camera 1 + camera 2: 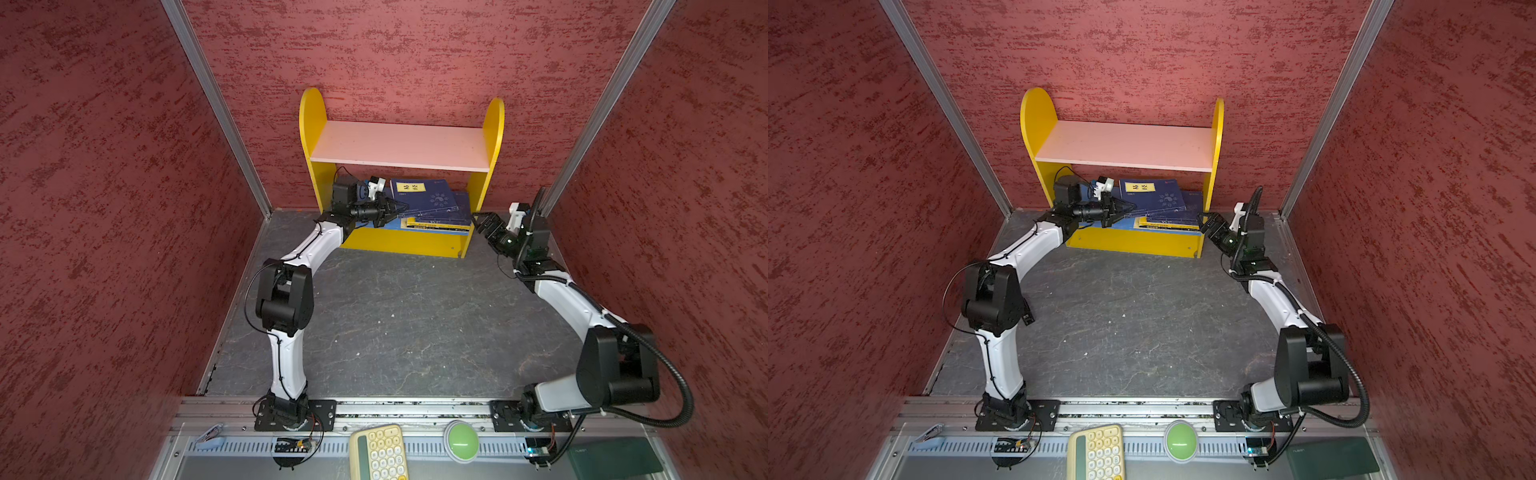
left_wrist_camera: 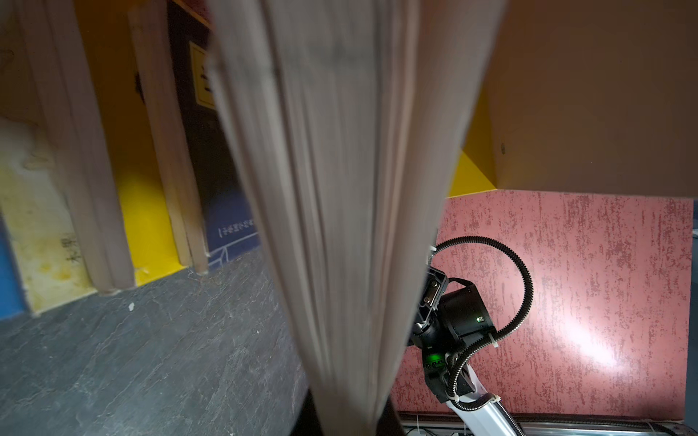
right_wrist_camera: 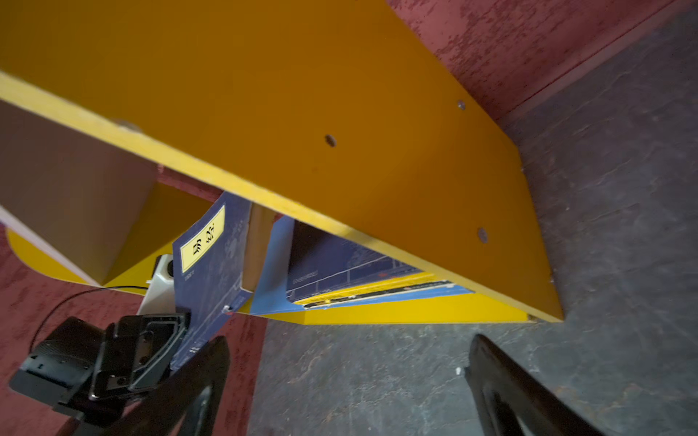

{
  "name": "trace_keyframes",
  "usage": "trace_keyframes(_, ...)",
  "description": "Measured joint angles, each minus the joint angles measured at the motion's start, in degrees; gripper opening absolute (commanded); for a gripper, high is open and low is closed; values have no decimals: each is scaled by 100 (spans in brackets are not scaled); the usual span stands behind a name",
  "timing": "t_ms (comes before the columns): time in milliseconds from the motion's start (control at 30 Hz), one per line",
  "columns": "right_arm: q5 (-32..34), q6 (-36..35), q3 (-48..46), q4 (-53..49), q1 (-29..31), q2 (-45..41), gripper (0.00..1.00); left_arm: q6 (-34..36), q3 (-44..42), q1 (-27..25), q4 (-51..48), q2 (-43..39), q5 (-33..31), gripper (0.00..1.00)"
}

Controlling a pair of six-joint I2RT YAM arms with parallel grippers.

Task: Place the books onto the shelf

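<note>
The shelf (image 1: 399, 145) (image 1: 1125, 143) stands against the back wall, its pink upper board bare. Several books (image 1: 440, 222) lie stacked on the blue lower board. My left gripper (image 1: 399, 206) (image 1: 1127, 205) reaches in from the left and is shut on the edge of the top navy book (image 1: 428, 195) (image 3: 211, 271), which has a yellow label and is tilted up off the stack. In the left wrist view its page edges (image 2: 347, 188) fan out from my left gripper (image 2: 347, 415). My right gripper (image 1: 478, 220) (image 3: 351, 362) hangs open and empty just outside the shelf's right side panel (image 3: 302, 113).
Red textured walls and aluminium posts close in the grey slate table (image 1: 395, 324) on three sides. Along the front rail sit a pale yellow keypad (image 1: 378, 453), a green button (image 1: 460, 440) and a dark green slab (image 1: 615, 457).
</note>
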Motion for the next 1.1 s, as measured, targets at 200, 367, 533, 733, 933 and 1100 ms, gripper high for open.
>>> trace_keyframes(200, 396, -363, 216, 50, 7, 625, 99, 387, 1414, 96, -933, 984, 234, 3)
trace_keyframes(367, 505, -492, 678, 170, 92, 1075, 99, 505, 2238, 111, -1311, 1545, 446, 4)
trace_keyframes(533, 621, -575, 1104, 214, 208, 1368, 99, 522, 2632, 79, -1447, 1849, 568, 4)
trace_keyframes(733, 824, -579, 1132, 221, 256, 1394, 99, 557, 2979, -35, -1622, 2048, 584, 4)
trace_keyframes(933, 892, -581, 1255, 203, 258, 1502, 99, 632, 3547, -232, -1799, 2448, 579, 5)
trace_keyframes(1100, 911, -579, 1307, 188, 260, 1606, 99, 634, 3578, -376, -1847, 2586, 557, 5)
